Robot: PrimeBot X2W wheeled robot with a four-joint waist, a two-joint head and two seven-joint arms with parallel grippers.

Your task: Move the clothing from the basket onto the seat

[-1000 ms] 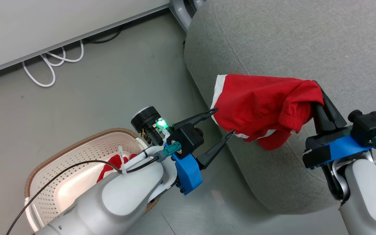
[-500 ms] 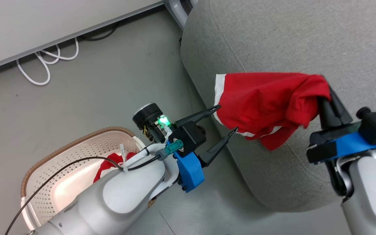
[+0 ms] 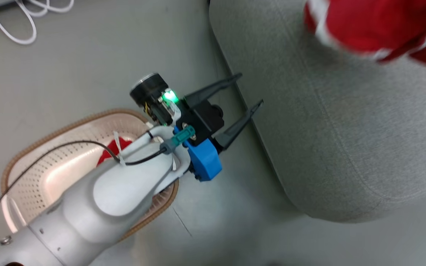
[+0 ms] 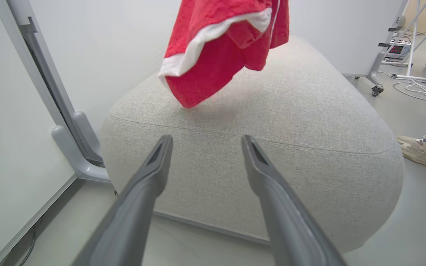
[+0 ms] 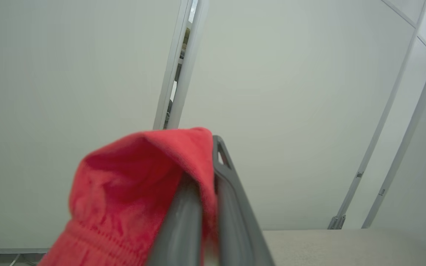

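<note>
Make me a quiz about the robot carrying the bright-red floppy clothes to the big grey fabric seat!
1. True or false: the left gripper is shut on something.
2. The bright-red, white-trimmed soft garment pinched by the right gripper is: A) hanging above the light grey woven-fabric seat, B) tucked under it, C) wrapped round the other gripper.
3. What colour is the cloth lying inside the cream perforated plastic basket with the brown woven-look rim?

Key: 1 false, it is open and empty. 2 A. 3 red.
</note>
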